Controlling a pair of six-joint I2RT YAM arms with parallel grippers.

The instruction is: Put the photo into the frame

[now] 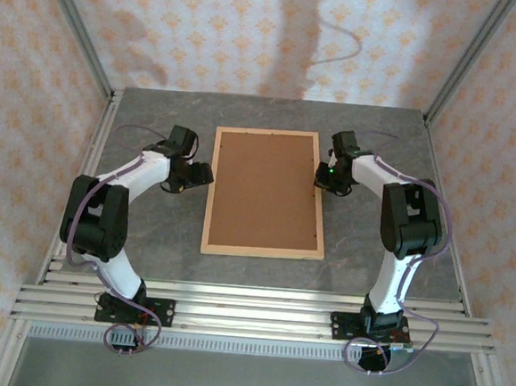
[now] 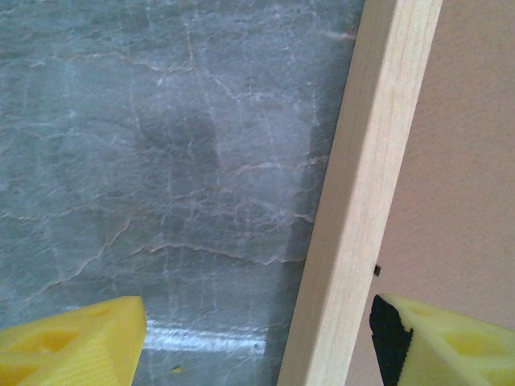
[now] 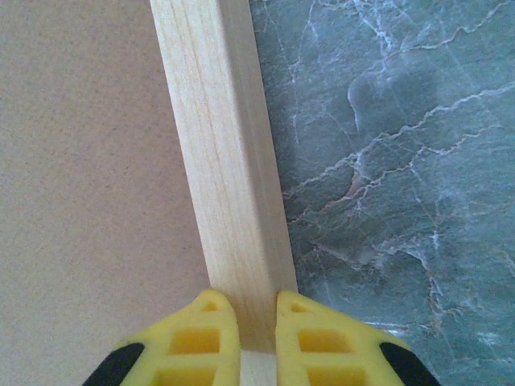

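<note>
The frame (image 1: 262, 250), thin light wood, lies flat in the middle of the table with a plain brown backing board (image 1: 265, 189) inside it. The photo is hidden. My left gripper (image 1: 204, 173) sits at the frame's left side. In the left wrist view it (image 2: 259, 330) is open, its yellow fingers (image 2: 72, 342) straddling the wooden rail (image 2: 370, 177) without touching it. My right gripper (image 1: 322, 176) is at the frame's right side. In the right wrist view it (image 3: 257, 310) is shut, its fingertips close together directly over the rail (image 3: 221, 145), which is wider than the gap between them.
The grey marble-patterned tabletop (image 1: 147, 238) surrounds the frame. Patterned walls and metal posts enclose the table on three sides. Both arm bases stand on the rails at the near edge (image 1: 248, 313).
</note>
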